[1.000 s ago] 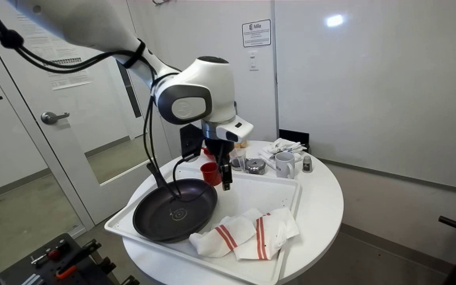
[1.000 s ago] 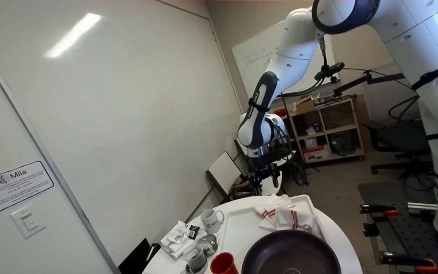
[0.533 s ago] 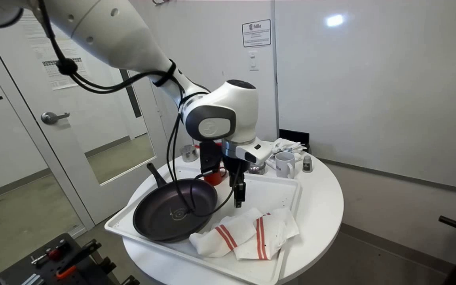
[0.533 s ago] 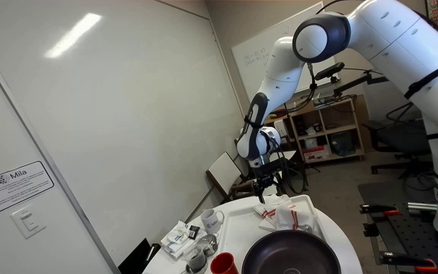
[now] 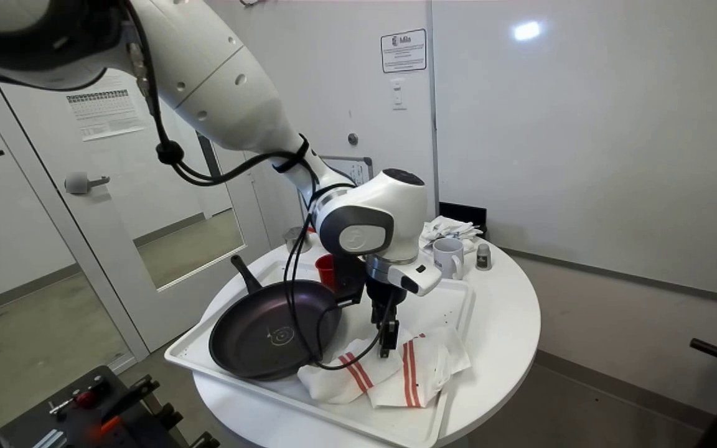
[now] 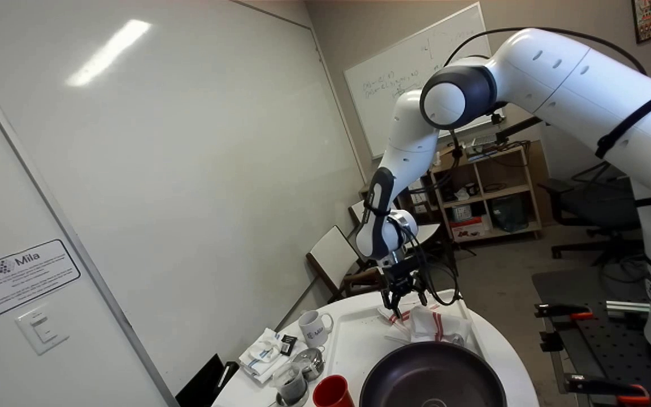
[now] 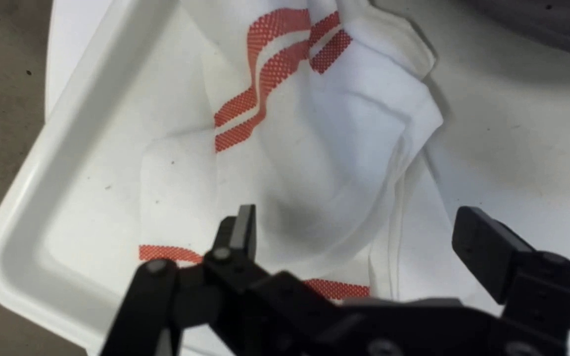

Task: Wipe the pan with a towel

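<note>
Towel [image 5: 389,376] and pan [image 5: 263,330] lie side by side on the tray [image 5: 433,305] in an exterior view. In the wrist view, the jaws stand spread, empty, above the towel, which should handle light and limp, best pinched at its bunched middle.

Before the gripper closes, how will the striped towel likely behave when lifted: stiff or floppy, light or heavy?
Likely floppy: the striped towel lies in soft, rumpled folds. Probably light for its size, since its edges look thin. It may unfold as it rises, because layers overlap loosely on the tray below the open gripper.
</note>
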Controlling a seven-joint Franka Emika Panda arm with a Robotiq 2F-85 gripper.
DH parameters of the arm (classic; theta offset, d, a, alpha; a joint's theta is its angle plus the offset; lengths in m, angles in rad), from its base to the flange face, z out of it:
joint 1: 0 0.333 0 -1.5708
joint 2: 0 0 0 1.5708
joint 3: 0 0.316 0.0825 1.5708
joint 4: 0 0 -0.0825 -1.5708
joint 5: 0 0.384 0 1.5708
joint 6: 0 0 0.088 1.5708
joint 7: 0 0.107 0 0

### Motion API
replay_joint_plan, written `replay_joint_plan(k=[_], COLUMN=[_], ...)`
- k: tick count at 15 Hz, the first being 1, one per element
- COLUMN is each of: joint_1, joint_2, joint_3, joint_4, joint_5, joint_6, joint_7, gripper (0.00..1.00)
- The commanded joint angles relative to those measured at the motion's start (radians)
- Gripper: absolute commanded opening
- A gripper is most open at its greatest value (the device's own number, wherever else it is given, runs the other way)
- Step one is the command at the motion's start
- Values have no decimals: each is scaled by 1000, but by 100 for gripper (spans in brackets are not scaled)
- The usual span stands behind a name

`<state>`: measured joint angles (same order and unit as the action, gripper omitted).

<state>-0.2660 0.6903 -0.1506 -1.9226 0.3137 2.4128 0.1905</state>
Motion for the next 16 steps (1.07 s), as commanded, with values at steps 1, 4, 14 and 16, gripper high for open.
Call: replay_joint_plan(k=[1, 4, 14, 16], joint_1=[-20, -44, -44, -49], joint_2=[69, 102, 86, 88], joint_3=[-2, -6, -2, 0], joint_4=[71, 106, 63, 64], joint_5=[7, 13, 2, 5], joint_6=[-34, -51, -40, -42], joint_7=[18, 26, 4, 0], gripper=[100, 100, 100, 100])
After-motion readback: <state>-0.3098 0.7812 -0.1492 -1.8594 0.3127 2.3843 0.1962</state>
